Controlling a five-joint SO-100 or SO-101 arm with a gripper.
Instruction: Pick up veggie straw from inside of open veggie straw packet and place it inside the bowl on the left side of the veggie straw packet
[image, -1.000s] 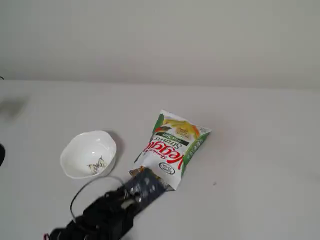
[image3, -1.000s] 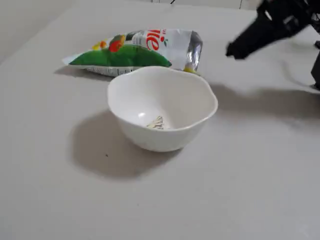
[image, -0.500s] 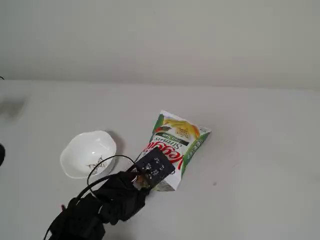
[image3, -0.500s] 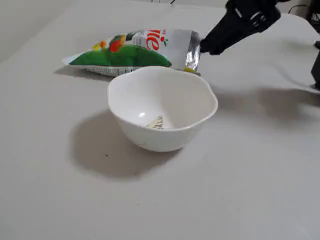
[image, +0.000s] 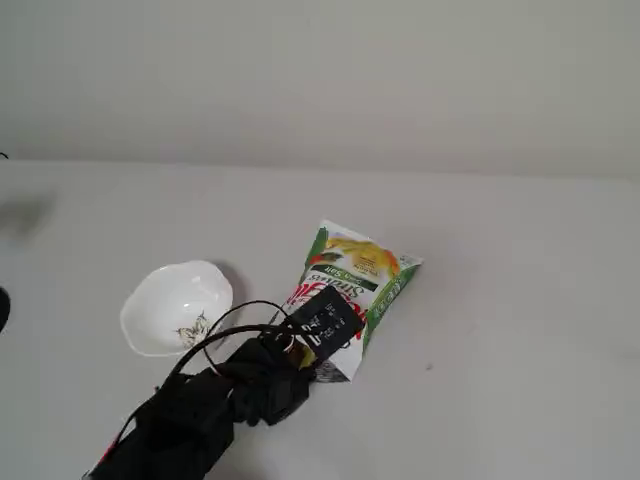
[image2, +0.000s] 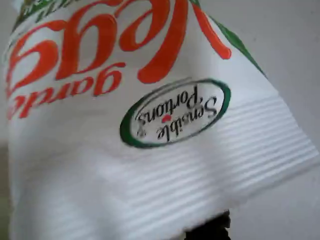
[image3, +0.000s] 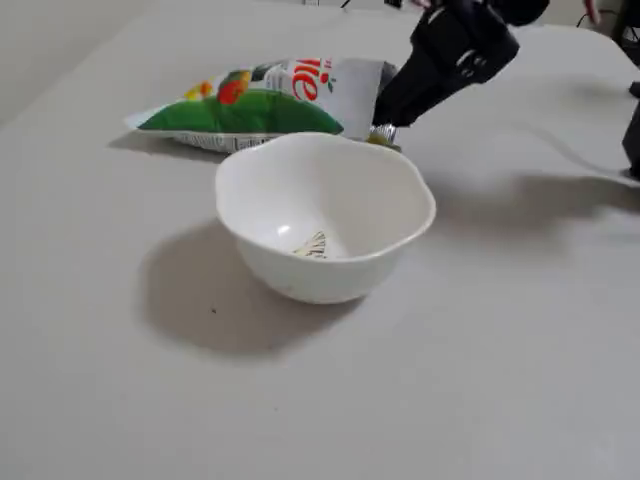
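Note:
The white and green veggie straw packet (image: 358, 272) lies flat on the table, its open silver end toward the arm. It also lies behind the bowl in a fixed view (image3: 262, 96). In the wrist view the packet (image2: 150, 115) fills the frame, with one dark fingertip (image2: 209, 231) at the bottom edge. My gripper (image3: 384, 122) has its tip at the packet's mouth (image: 318, 360). Its jaws are hidden there. A speck of yellow shows at the mouth; the veggie straw itself is hidden. The white scalloped bowl (image: 150, 290) stands left of the packet, holding only its floral mark (image3: 314, 245).
The black arm (image: 200, 415) with a looping cable reaches in from the lower left, passing close to the bowl's right side. The pale tabletop (image: 520, 330) spreads bare to the right of the packet and behind it.
The gripper has moved forward from beside the bowl to the packet's open end and has dropped lower onto it. Bowl and packet have stayed where they were.

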